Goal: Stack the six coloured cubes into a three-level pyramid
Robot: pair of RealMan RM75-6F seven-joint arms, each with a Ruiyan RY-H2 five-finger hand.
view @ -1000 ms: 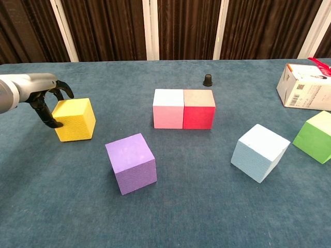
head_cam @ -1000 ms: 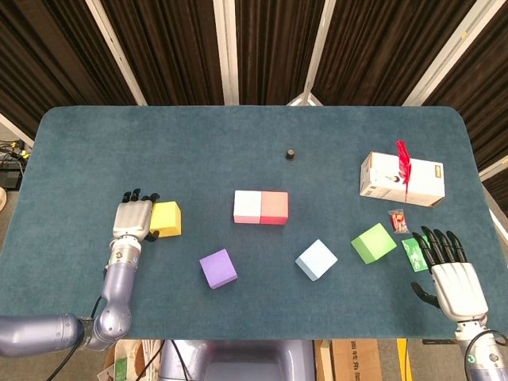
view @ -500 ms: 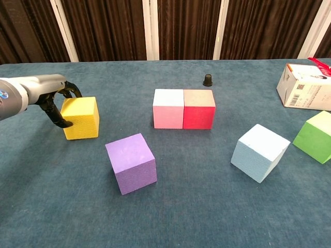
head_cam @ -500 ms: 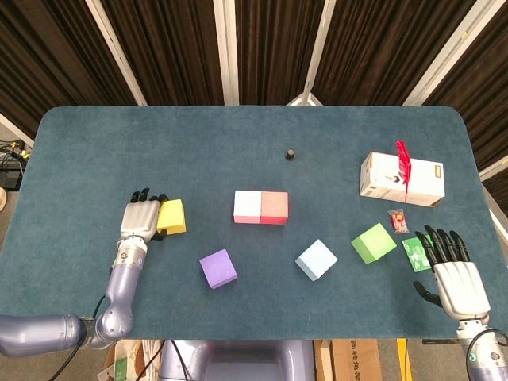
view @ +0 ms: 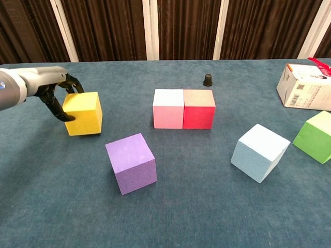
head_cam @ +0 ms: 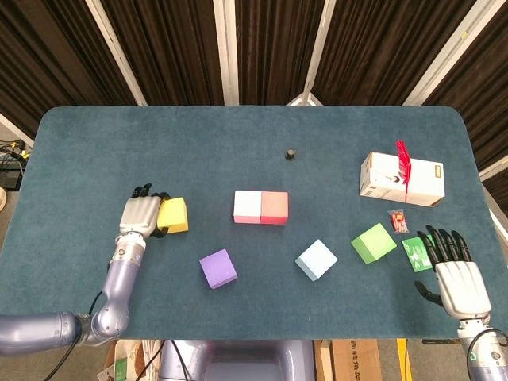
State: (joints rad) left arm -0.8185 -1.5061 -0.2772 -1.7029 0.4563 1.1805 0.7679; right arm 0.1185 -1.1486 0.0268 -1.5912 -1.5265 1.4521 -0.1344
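My left hand (head_cam: 140,216) (view: 56,92) grips the yellow cube (head_cam: 175,214) (view: 85,114) from its left side, fingers over its top edge, at the table's left. The pink cube (head_cam: 247,206) (view: 168,109) and red cube (head_cam: 274,207) (view: 199,109) stand touching side by side in the middle. In front of them lie the purple cube (head_cam: 217,268) (view: 131,163) and the tilted light blue cube (head_cam: 316,259) (view: 259,152). The green cube (head_cam: 373,243) (view: 315,137) is further right. My right hand (head_cam: 456,274) rests open at the front right edge, holding nothing.
A white carton with a red ribbon (head_cam: 402,179) (view: 305,85) stands at the back right. A small black knob (head_cam: 290,153) (view: 207,79) sits behind the pink and red pair. A small red packet (head_cam: 398,221) and a green packet (head_cam: 414,252) lie near my right hand.
My left hand has closed around the yellow cube and carried it rightward, toward the pink cube. The right hand has barely shifted.
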